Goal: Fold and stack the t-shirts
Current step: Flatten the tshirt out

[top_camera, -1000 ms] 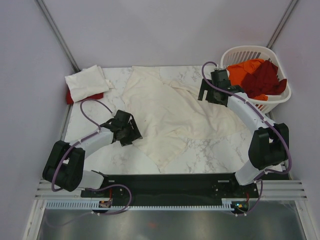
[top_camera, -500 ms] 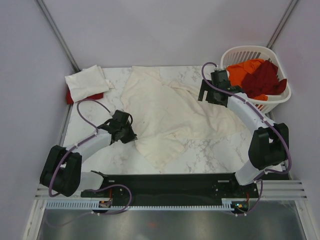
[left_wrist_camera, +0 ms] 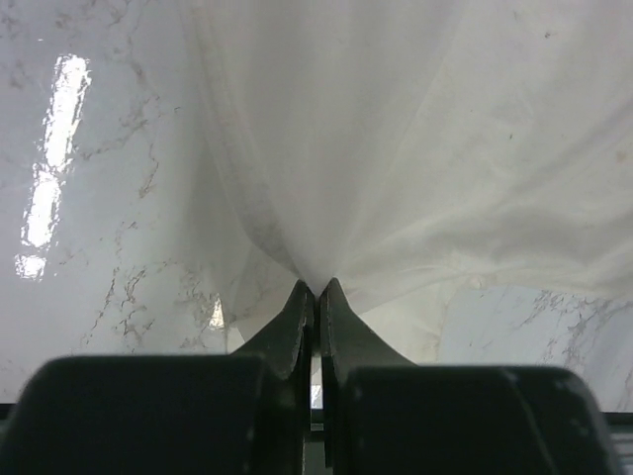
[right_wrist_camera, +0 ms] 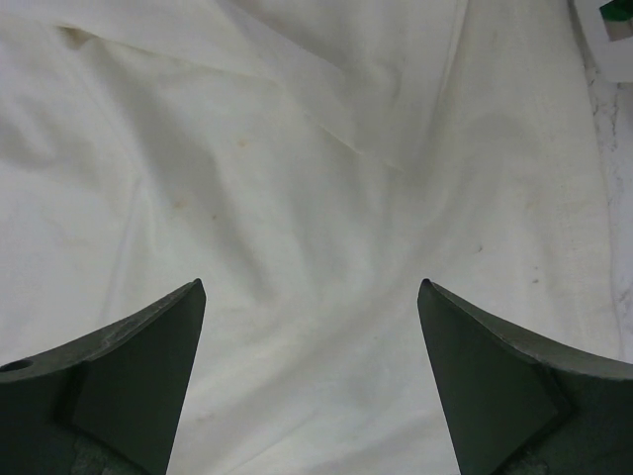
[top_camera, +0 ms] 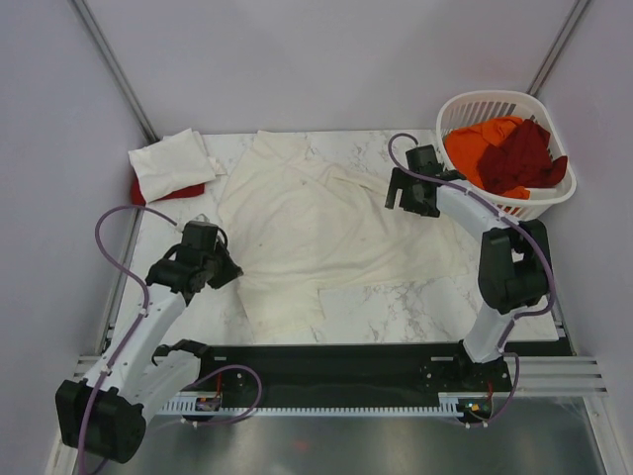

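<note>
My left claw (left_wrist_camera: 316,289) is clenched on the near-left edge of the cream t-shirt (top_camera: 316,223), which lies spread across the table (top_camera: 406,302). My right claw (right_wrist_camera: 312,287) is released, jaws wide apart, over the shirt's far-right part, near the basket (top_camera: 457,111).

Our white marble table, carrying a spread shirt, 1 small pile and 1 basket
We see the marble table (top_camera: 415,307) with a cream t-shirt (top_camera: 316,218) lying rumpled across its middle, reaching from the far edge down to a tongue of cloth left of centre near the front; in the far left corner a folded white shirt (top_camera: 173,163) rests on a red garment (top_camera: 183,190), which shows only as a strip under its near side, just beside the cream t-shirt; at the far right corner stands 1 white slatted basket (top_camera: 475,104), close to the t-shirt's right part; bare marble shows along the left edge and across the near right
</note>
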Tool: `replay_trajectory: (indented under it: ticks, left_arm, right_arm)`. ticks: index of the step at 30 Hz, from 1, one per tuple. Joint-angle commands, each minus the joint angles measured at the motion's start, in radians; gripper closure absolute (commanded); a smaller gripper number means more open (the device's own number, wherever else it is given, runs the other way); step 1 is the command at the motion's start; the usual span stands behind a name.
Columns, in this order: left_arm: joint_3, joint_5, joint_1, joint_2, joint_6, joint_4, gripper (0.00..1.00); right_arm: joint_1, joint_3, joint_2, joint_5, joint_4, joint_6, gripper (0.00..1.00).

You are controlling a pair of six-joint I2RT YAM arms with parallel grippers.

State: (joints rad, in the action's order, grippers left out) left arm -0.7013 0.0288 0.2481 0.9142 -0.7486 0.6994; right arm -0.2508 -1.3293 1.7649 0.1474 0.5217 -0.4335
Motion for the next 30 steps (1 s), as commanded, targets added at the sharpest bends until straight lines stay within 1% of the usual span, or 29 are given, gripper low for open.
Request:
replay_trajectory:
  ticks: [1,4,9,18,19,21,22,23,27,30]
  left_arm:
    - [-0.053,0.068,-0.009,-0.05,-0.05,0.145,0.98]
    - [-0.034,0.054,-0.013,-0.089,-0.08,0.153,0.98]
    - [-0.04,0.065,-0.015,-0.086,-0.083,0.158,0.97]
    - [-0.043,0.069,-0.015,-0.061,-0.072,0.155,0.98]
    - [-0.043,0.068,-0.015,-0.061,-0.072,0.155,0.98]
    - [-0.041,0.068,-0.015,-0.061,-0.072,0.153,0.98]
    - [-0.043,0.068,-0.015,-0.06,-0.069,0.153,0.98]
    - [-0.043,0.066,-0.013,-0.06,-0.07,0.152,0.98]
    - [-0.043,0.066,-0.015,-0.058,-0.069,0.153,0.98]
    - [-0.041,0.065,-0.015,-0.058,-0.067,0.152,0.98]
  right_arm:
    - [0.004,-0.051,0.044,0.033,-0.028,-0.037,0.04]
    - [0.004,-0.063,0.093,0.052,-0.042,-0.045,0.05]
    - [0.004,-0.087,0.166,0.066,-0.061,-0.05,0.08]
    - [0.004,-0.142,0.237,0.081,-0.072,-0.044,0.19]
    - [0.005,-0.146,0.242,0.084,-0.074,-0.045,0.24]
    - [0.005,-0.153,0.252,0.084,-0.075,-0.042,0.3]
    - [0.005,-0.156,0.257,0.086,-0.075,-0.04,0.35]
    - [0.007,-0.156,0.263,0.087,-0.074,-0.039,0.38]
    - [0.013,-0.15,0.263,0.09,-0.075,-0.037,0.41]
    - [0.021,-0.14,0.251,0.095,-0.078,-0.03,0.52]
